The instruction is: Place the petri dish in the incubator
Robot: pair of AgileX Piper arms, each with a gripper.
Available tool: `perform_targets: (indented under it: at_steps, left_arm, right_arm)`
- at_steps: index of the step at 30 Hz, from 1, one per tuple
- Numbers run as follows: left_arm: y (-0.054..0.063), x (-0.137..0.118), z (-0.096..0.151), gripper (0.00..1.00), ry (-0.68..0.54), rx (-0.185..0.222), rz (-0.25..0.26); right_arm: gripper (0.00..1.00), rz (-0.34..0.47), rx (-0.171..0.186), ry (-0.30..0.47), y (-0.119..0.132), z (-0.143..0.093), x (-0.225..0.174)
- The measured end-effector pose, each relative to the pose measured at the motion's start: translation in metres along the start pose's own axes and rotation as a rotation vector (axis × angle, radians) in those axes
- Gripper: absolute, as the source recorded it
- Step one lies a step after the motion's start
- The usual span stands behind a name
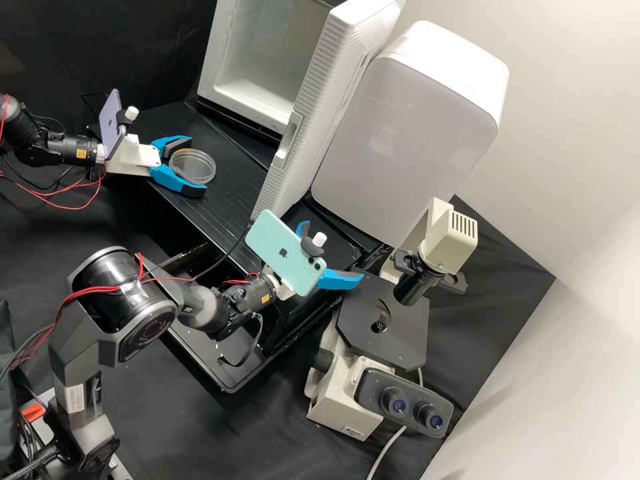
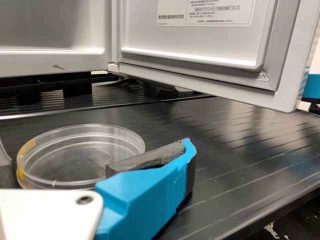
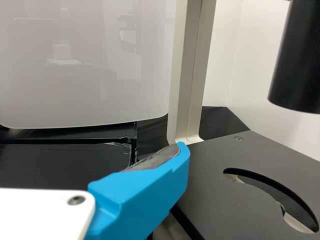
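A clear round petri dish [image 1: 193,167] lies on the black ribbed platform [image 1: 220,207] in front of the white incubator [image 1: 257,60], whose door [image 1: 320,113] stands swung open. My left gripper [image 1: 198,166] is open, its two blue fingers on either side of the dish at platform level. In the left wrist view the dish [image 2: 75,155] sits just beside one padded finger [image 2: 150,180], with the incubator's open front behind. My right gripper [image 1: 333,257] is open and holds nothing. Its blue finger [image 3: 145,190] hovers beside the microscope stage [image 3: 250,170].
A large white box [image 1: 413,133] stands right of the open door, close to the right gripper. A microscope [image 1: 380,373] with its eyepieces occupies the bench's near right. Red cables trail beside both arms. The platform's near edge [image 1: 220,373] drops to black cloth.
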Motion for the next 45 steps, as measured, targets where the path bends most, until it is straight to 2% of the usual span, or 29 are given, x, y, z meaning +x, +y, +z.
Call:
perform_targets:
  at_steps: [21,45]
  left_arm:
    - [0.0011,0.0000,-0.0020,0.00,0.022,-0.017,0.012]
    - [0.0014,-0.0003,-0.0031,0.00,0.025,-0.018,0.013]
  right_arm:
    - [1.00,0.000,0.000,0.000,0.0000,0.0000,0.0000]
    - [1.00,0.000,0.000,0.000,0.0000,0.0000,0.0000]
